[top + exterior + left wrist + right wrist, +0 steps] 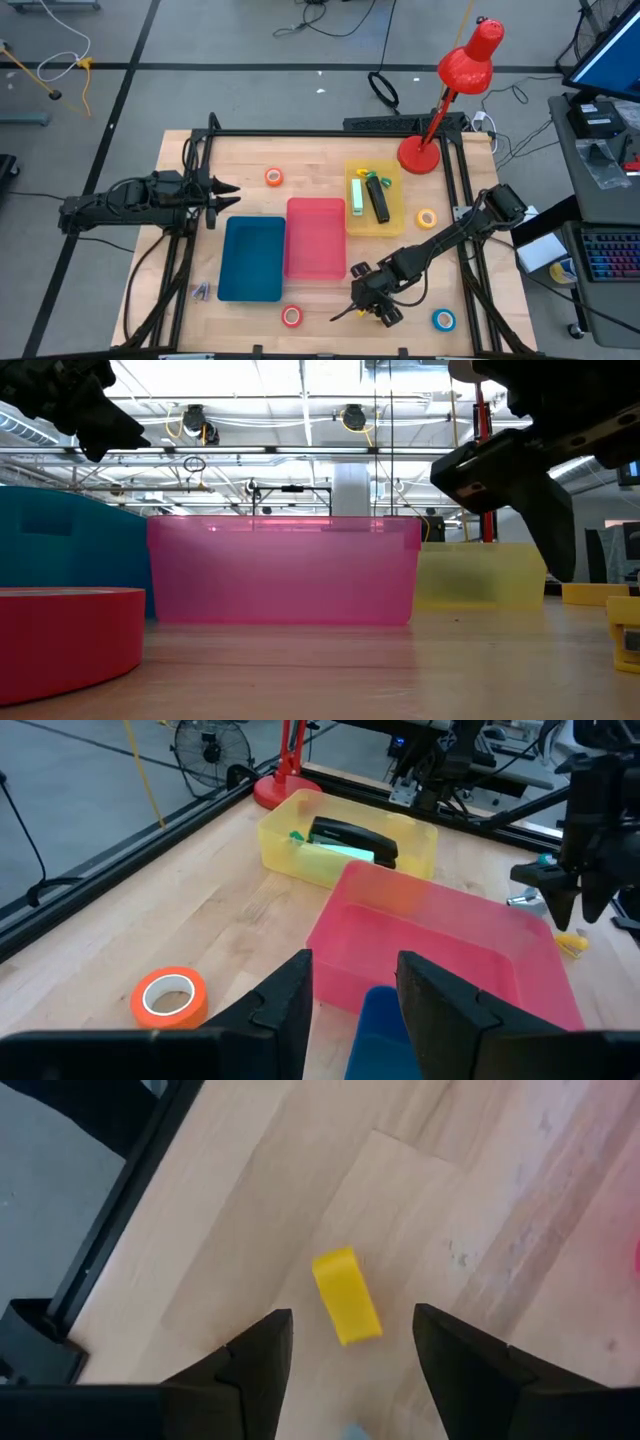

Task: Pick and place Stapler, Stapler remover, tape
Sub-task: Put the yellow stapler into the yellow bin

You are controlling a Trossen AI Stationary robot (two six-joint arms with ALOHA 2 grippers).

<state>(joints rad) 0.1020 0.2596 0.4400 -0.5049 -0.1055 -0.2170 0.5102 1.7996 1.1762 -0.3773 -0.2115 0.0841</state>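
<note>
My right gripper (pixel 352 1325) hangs open near the table's front edge, in front of the pink tray (pixel 316 238). A small yellow oblong thing (pixel 346 1295) lies flat on the wood below and between its fingers, untouched. A black stapler (pixel 380 200) and a pale green one (pixel 357 194) lie in the yellow tray (pixel 392 222). Tape rolls lie flat on the table: orange (pixel 273 177), yellow (pixel 427 218), red-orange (pixel 291 316), blue (pixel 443 320). A small bluish stapler remover (pixel 201 291) lies at the front left. My left gripper (pixel 355 965) waits open at the left, above the blue tray's far end.
The blue tray (pixel 252 258) stands left of the pink one. A red desk lamp (pixel 440 100) stands at the far right corner. Black frame rails (pixel 320 134) run along the table's edges. Bare wood lies between the trays and the front edge.
</note>
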